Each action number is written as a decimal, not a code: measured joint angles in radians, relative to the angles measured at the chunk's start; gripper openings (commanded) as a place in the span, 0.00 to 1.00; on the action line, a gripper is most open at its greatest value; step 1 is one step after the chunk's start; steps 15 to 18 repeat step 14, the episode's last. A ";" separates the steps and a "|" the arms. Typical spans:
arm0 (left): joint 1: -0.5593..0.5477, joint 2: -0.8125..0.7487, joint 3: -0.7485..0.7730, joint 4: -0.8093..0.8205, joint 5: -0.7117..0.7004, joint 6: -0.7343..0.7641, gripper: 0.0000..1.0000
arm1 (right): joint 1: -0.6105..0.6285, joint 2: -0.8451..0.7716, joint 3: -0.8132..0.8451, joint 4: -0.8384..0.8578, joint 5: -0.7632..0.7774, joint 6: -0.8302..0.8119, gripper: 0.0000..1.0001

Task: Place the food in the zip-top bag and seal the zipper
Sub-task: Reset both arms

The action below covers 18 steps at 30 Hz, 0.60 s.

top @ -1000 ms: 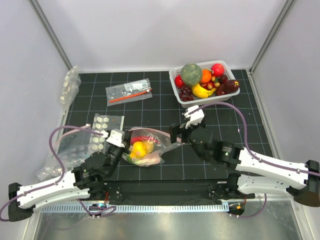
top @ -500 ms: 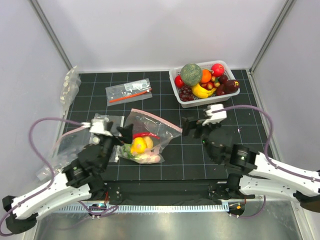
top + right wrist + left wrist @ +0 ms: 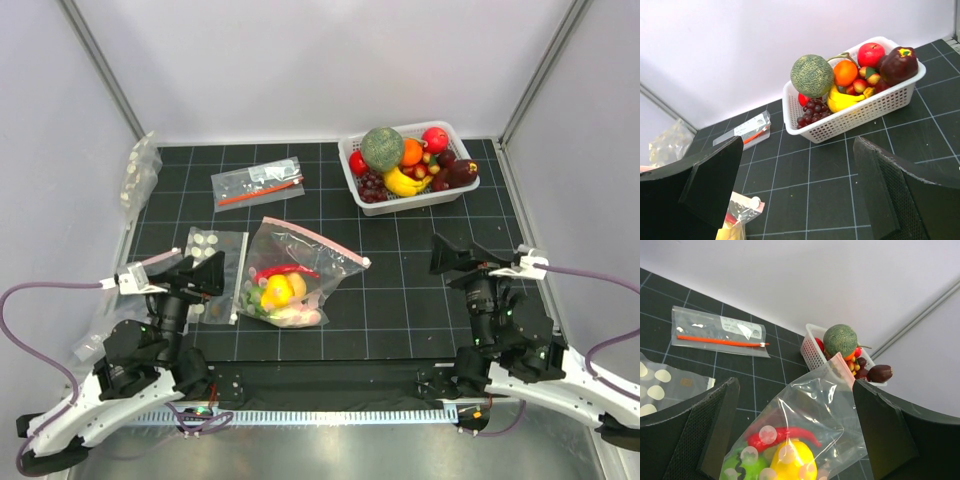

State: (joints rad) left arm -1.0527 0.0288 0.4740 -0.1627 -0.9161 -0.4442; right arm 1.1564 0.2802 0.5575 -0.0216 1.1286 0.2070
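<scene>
The zip-top bag (image 3: 318, 256) lies flat on the mat in the middle, clear with white dots. Its pink zipper (image 3: 322, 240) runs along the far right edge, also visible in the left wrist view as the zipper (image 3: 847, 374). Inside lies the food: a red chili (image 3: 286, 271), a yellow lemon (image 3: 278, 293), a green fruit (image 3: 252, 298) and a whitish piece (image 3: 296, 318). My left gripper (image 3: 197, 272) stands open just left of the bag, touching nothing. My right gripper (image 3: 456, 257) is open well to the right, empty. The bag (image 3: 830, 410) fills the left wrist view between the fingers.
A white basket (image 3: 402, 203) of toy fruit stands at the back right. A clear bag with an orange-red stick (image 3: 258, 184) lies at the back. A dotted bag (image 3: 212, 250) sits beside my left gripper, and more bags (image 3: 138, 172) lie along the left wall.
My left gripper has opened and let go of the bag. Both arms have moved up and apart. The bag now lies spread flat on the mat.
</scene>
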 measured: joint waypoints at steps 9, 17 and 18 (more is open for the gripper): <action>0.000 -0.019 -0.042 -0.007 0.000 0.005 1.00 | 0.000 -0.031 -0.034 0.023 0.055 -0.003 1.00; -0.001 -0.019 -0.043 -0.006 0.003 0.007 1.00 | 0.000 -0.009 -0.034 0.024 0.058 -0.013 1.00; -0.001 -0.019 -0.043 -0.006 0.003 0.007 1.00 | 0.000 -0.009 -0.034 0.024 0.058 -0.013 1.00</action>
